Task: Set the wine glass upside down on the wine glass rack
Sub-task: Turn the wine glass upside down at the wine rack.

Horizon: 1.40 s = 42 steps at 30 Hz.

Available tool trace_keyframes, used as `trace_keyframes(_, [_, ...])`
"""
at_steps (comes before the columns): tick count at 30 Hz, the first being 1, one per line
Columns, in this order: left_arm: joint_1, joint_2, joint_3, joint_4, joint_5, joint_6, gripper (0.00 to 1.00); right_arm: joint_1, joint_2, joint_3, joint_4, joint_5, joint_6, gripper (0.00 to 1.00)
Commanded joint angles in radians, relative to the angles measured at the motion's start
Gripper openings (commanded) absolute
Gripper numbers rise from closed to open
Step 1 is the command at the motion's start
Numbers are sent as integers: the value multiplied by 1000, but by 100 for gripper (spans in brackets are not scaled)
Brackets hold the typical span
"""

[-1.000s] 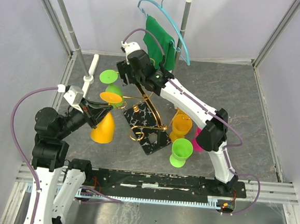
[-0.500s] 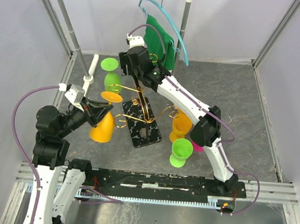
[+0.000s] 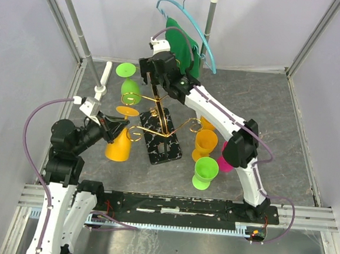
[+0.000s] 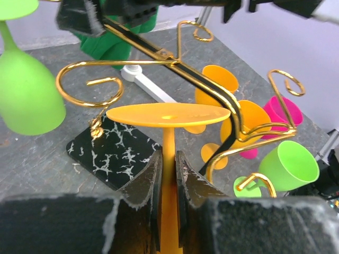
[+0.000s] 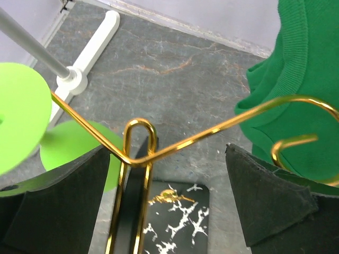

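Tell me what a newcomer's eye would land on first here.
The gold wine glass rack on its black marbled base, mid-table, draws the eye first, with the right gripper open astride its top loop. To its left, the left gripper clamps the stem of an upside-down orange wine glass, its foot near a curled arm. A lime-green glass hangs upside down from the rack's far-left arm.
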Motion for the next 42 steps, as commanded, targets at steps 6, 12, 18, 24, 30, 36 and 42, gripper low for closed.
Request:
trace_keyframes(6, [-2, -50, -103, 234, -103, -47, 3, -11, -270, -136, -10, -83, -109, 100])
trace_keyframes(12, [-2, -110, -235, 469, -124, -151, 3, -10, -411, -225, -51, -89, -156, 100])
trace_keyframes(18, [-2, -132, -398, 756, -160, -270, 3, -11, -525, -314, -48, -52, -204, 100])
trace_keyframes(24, [-3, -71, -466, 930, -185, -304, 3, -11, -560, -339, -55, -32, -232, 100])
trace_keyframes(30, [-35, 6, -492, 1037, -187, -281, 3, -11, -565, -352, -57, -7, -257, 100])
trace_keyframes(36, [-126, 94, -492, 1065, -253, -187, 3, -12, -567, -350, -51, -10, -265, 100])
trace_keyframes(42, [-255, 211, -470, 1106, -366, -54, 3, -12, -568, -354, -51, 8, -280, 100])
